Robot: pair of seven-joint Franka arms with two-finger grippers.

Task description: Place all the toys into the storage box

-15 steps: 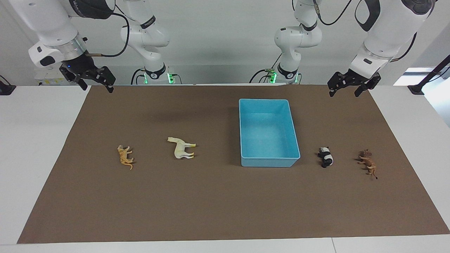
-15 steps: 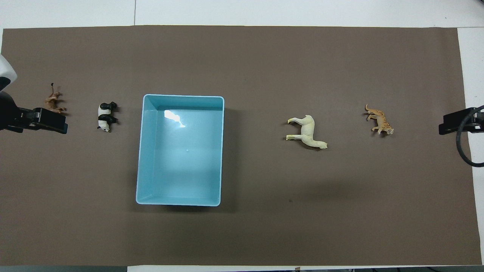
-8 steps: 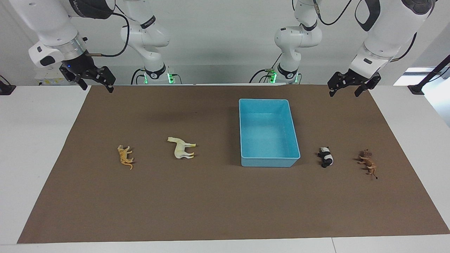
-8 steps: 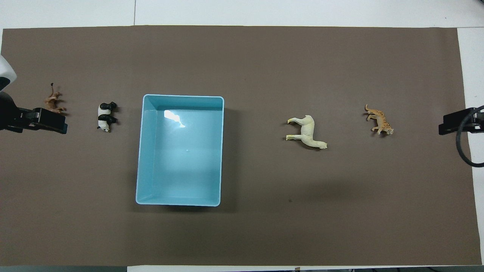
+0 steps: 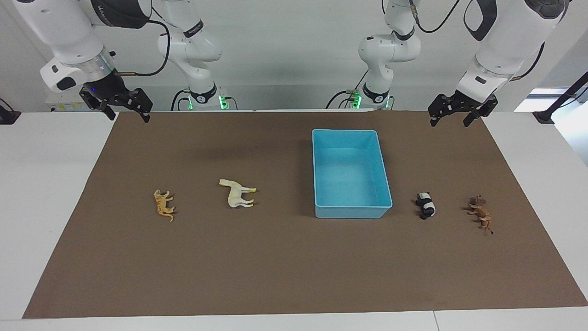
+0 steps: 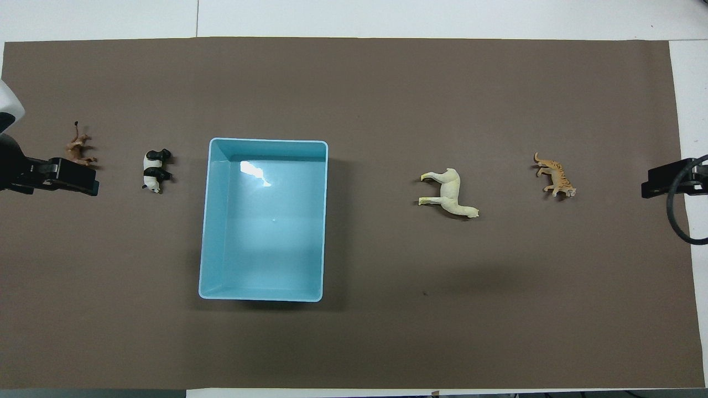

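Four toys lie on the brown mat point(image 5: 294, 266) that covers the counter point(image 5: 46, 193), all outside the box point(image 5: 352, 209). From where I sit, the tiger point(image 5: 163, 204) and the horse point(image 5: 238, 194) are toward the right arm's end, the horse closer to the box. On the box's side toward the left arm's end I see the panda point(image 5: 426, 205) just beside it and the lion point(image 5: 480, 213) further out. All four sit roughly level with the box's edge farthest from the robots.

Both arms wait, raised. My right end effector point(image 5: 125, 106) hangs over the mat's corner at the robots' edge, fingers spread and holding nothing; the tiger is the toy closest to it, yet well apart, farther from the robots. My left end effector point(image 5: 457, 111) hangs over the mat's other corner at the robots' edge, also released and empty, with the lion and panda well apart from it. In the overhead view its tip point(image 6: 72, 176) seems to overlap the lion point(image 6: 78, 147), though the facing view shows it high above the mat.
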